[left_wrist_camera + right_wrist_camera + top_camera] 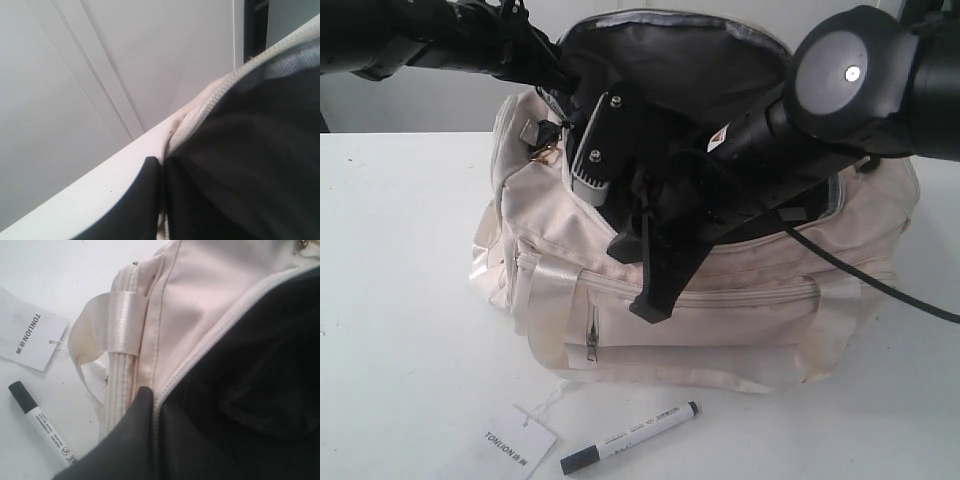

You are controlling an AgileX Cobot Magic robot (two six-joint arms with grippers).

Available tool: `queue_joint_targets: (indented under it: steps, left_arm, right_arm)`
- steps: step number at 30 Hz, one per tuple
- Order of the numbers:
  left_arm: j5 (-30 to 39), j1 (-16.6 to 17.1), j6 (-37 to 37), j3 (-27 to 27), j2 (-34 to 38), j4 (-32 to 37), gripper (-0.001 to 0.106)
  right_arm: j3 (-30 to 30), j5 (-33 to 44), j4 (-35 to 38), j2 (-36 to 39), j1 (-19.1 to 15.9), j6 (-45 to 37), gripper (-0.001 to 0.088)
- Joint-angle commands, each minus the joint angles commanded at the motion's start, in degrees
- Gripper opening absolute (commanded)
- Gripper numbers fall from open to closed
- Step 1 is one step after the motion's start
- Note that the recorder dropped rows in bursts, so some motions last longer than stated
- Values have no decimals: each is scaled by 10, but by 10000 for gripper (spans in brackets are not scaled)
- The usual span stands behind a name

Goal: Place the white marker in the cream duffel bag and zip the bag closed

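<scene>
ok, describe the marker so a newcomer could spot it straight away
A big cream bag sits on the white table, its top open. In front of it lie two small things: a square white tag and, just beside it, the marker. The marker is the slim white stick with a dark cap and black print, lying at a slant.

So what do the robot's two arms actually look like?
Both are black and tubular. The right arm has a big round grey joint cap, a small white-and-red sticker and a trailing black cable; it also carries a ribbed white block.
</scene>
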Motion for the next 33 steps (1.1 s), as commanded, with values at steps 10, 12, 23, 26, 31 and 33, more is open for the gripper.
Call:
queue_joint_targets:
  steps: [10, 12, 23, 26, 31, 33]
  left_arm:
    - [0, 0, 0, 0, 0, 0, 0]
    - [0, 0, 0, 0, 0, 0, 0]
    - [0, 0, 0, 0, 0, 0, 0]
    - [0, 0, 0, 0, 0, 0, 0]
    - [0, 0, 0, 0, 0, 0, 0]
    - [0, 0, 0, 0, 0, 0, 0]
  right_arm:
    - [0, 0, -1, 0, 0, 0, 213]
    - [0, 0, -1, 0, 0, 0, 292]
    - [0, -60, -1, -3, 0, 42, 557]
    - [0, -89, -1, -15, 0, 86, 557]
    - [0, -84, -1, -43, 0, 99, 557]
    - [0, -83, -1, -56, 0, 111, 554]
